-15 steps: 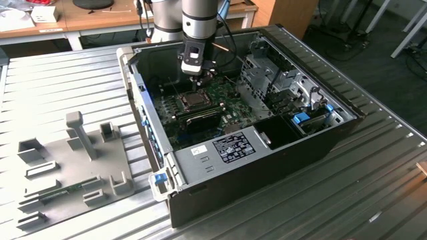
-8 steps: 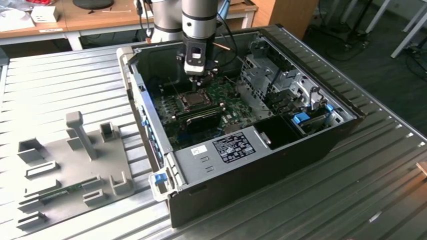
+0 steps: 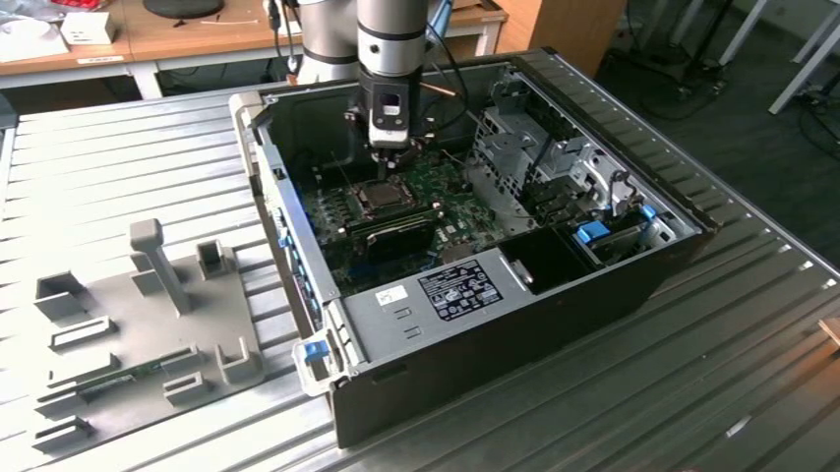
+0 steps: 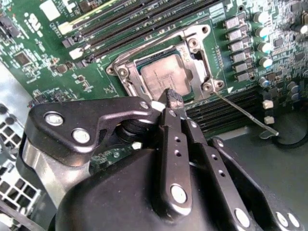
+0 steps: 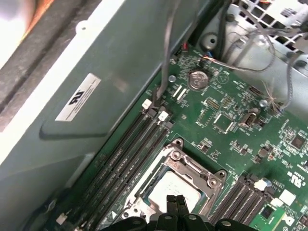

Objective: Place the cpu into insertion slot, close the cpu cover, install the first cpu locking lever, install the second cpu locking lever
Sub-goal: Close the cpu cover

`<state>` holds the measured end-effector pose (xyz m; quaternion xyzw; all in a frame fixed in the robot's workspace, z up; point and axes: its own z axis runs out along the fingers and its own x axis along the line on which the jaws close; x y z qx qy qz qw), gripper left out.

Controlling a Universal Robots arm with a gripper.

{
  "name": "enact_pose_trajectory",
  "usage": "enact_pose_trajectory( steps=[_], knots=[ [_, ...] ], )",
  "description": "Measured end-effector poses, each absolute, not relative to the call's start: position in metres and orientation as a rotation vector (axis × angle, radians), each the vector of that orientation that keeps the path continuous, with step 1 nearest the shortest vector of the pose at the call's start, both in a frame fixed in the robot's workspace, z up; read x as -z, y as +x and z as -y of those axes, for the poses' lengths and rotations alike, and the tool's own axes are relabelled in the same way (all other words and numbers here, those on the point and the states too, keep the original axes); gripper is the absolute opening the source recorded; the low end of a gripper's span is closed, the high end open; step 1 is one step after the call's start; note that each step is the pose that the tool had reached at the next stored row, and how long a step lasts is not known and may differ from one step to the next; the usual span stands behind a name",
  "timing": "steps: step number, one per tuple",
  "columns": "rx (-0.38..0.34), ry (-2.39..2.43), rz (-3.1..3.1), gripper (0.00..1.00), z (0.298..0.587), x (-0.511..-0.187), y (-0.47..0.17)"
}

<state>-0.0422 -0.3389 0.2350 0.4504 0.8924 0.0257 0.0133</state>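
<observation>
The cpu [image 4: 161, 77] lies flat in the insertion slot [image 3: 381, 195] on the green board, its dull grey top facing up. The silvery cpu cover [image 4: 193, 57] lies down around it, and the cpu [image 5: 169, 190] shows through the cut-out of the cpu cover [image 5: 192, 168]. A thin wire locking lever [image 4: 245, 113] sticks out from one socket corner, away from the frame. My gripper [image 4: 174, 97] is shut with nothing in it, its tip just above the cpu's edge. In the first wrist view the gripper [image 5: 176, 201] hangs over the socket. In the exterior view the gripper [image 3: 390, 147] is inside the open case.
Long black memory slots [image 4: 125, 24] run on both sides of the socket. The case walls [image 3: 282, 197] and a metal drive cage [image 3: 552, 157] close in around the board. Loose cables [image 5: 168, 48] hang near one wall. A grey fixture plate [image 3: 145, 324] lies at the exterior view's left.
</observation>
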Motion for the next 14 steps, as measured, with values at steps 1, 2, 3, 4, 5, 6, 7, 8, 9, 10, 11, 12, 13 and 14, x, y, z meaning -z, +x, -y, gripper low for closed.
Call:
enact_pose_trajectory(
  steps=[1, 2, 3, 4, 5, 6, 7, 8, 9, 10, 11, 12, 13, 14],
  knots=[
    [-0.08, 1.388, -2.788, 0.1, 0.3389, -0.235, -0.0424],
    [-0.08, 1.374, -2.795, 0.1, 0.3389, -0.235, -0.0425],
    [-0.08, 1.359, -2.802, 0.1, 0.3389, -0.235, -0.0426],
    [-0.08, 1.345, -2.809, 0.1, 0.3389, -0.235, -0.0427],
    [-0.08, 1.331, -2.816, 0.1, 0.3389, -0.2349, -0.0428],
    [-0.08, 1.317, -2.823, 0.1, 0.3389, -0.235, -0.043],
    [-0.08, 1.302, -2.83, 0.1, 0.3389, -0.235, -0.043],
    [-0.079, 1.292, -2.834, 0.1, 0.339, -0.235, -0.0431],
    [-0.079, 1.29, -2.836, 0.1, 0.339, -0.235, -0.0431],
    [-0.079, 1.29, -2.836, 0.1, 0.339, -0.235, -0.0431],
    [-0.079, 1.29, -2.836, 0.1, 0.339, -0.235, -0.0431],
    [-0.079, 1.289, -2.836, 0.1, 0.3389, -0.235, -0.0431],
    [-0.079, 1.289, -2.836, 0.1, 0.339, -0.235, -0.0431],
    [-0.079, 1.289, -2.836, 0.1, 0.3389, -0.2349, -0.043]
  ],
)
